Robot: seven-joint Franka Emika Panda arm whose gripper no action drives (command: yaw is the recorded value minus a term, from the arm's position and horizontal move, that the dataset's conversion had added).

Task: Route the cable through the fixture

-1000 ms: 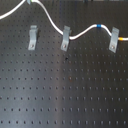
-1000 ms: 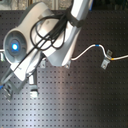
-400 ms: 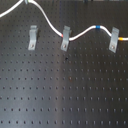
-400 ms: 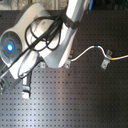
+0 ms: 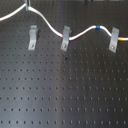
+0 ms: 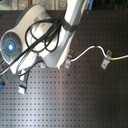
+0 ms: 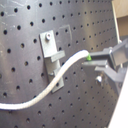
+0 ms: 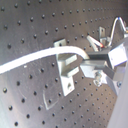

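The gripper (image 7: 89, 62) is clamped on the white cable (image 7: 60, 75) beside the unthreaded grey clip (image 7: 52, 52). In the first exterior view, the cable (image 5: 80, 36) passes the other two clips.

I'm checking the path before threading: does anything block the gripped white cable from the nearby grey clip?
Nothing visible: in the first wrist view, the thin white cable overlaps the small grey bent-metal clip.

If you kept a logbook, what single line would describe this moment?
gripper: shut on cable | cable: through middle clip and right clip | left clip: not yet threaded
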